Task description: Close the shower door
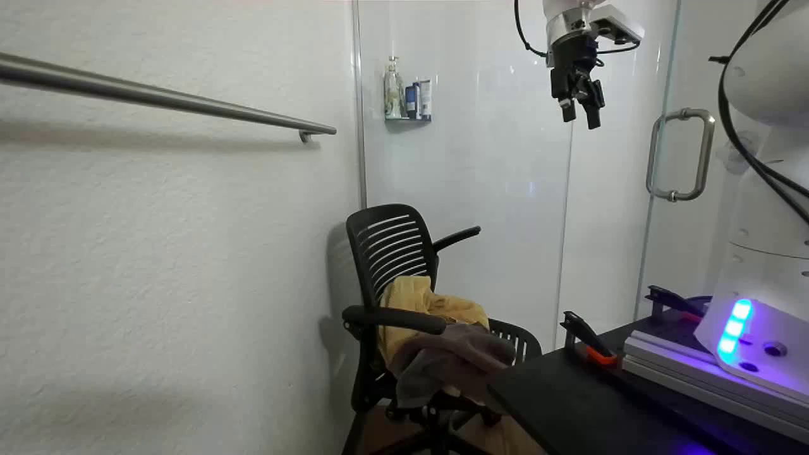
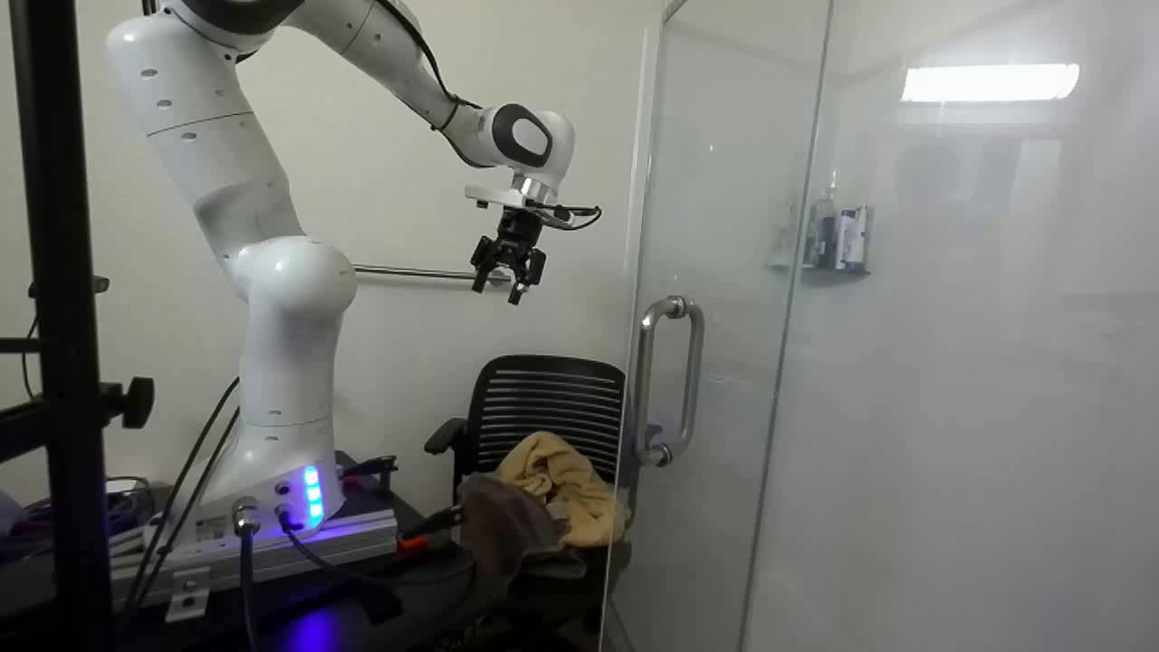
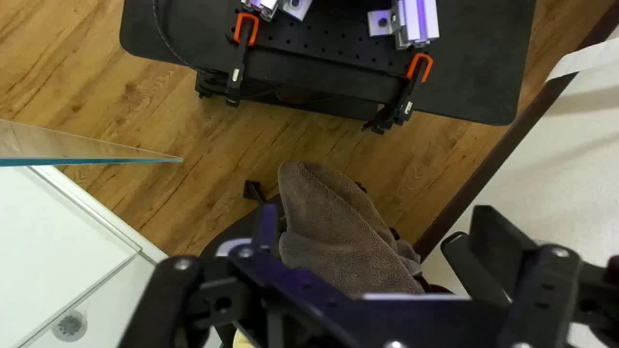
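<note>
The shower door is a tall clear glass panel, seen in both exterior views (image 1: pixel 689 259) (image 2: pixel 724 507). Its chrome D-shaped handle (image 1: pixel 706 155) also shows in an exterior view (image 2: pixel 645 389), near the free edge. In the wrist view, the door (image 3: pixel 72 150) is a thin glass wedge at the left; its free end stands out over the wood floor, apart from the white shower curb. My gripper (image 1: pixel 581 117) points down, open and empty, in the air; it also shows in an exterior view (image 2: pixel 497 290), higher than the handle and apart from it. Its spread fingers (image 3: pixel 382 251) frame the wrist view's bottom.
A black office chair (image 1: pixel 392 246) with yellow (image 1: pixel 407 294) and brown towels (image 3: pixel 338 227) stands below the gripper. A metal wall bar (image 1: pixel 158 95) runs along the wall. The arm's black table (image 3: pixel 474 72) carries orange-tipped clamps (image 3: pixel 418 72). A wall shelf (image 1: pixel 407 119) holds bottles.
</note>
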Robot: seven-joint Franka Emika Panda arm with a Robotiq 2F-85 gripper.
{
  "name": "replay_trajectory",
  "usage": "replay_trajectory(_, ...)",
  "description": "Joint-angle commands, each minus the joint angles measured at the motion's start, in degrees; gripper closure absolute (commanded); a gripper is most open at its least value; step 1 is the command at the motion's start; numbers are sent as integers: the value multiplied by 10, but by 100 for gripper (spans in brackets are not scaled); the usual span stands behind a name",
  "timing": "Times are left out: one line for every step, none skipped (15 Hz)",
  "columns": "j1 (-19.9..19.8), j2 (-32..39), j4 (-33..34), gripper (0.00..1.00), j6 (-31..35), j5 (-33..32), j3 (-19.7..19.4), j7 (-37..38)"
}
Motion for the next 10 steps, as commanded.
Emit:
replay_trajectory(-2, 0, 1, 0, -1, 1, 2, -1)
replay_trajectory(-5, -18, -3, 0, 12, 15, -12, -17)
replay_trajectory(-11, -49, -21, 0, 48, 26, -23, -25)
replay_trajectory(-17, -69, -28, 0, 54, 25, -32, -30)
replay_trajectory(-25, -91, -38, 0, 64, 25, -45, -39)
replay_trajectory(-33, -115, -47, 0, 73, 20, -60, -48)
replay_trajectory(-40, -136, -53, 0, 84, 19, -75, -59)
replay_trajectory(-48, -160, -64, 0, 96, 15, -92, -73)
replay_trajectory(-58, -193, -82, 0, 108, 8, -109, -91)
replay_trajectory(-66, -219, -92, 0, 119, 4, -127, -109)
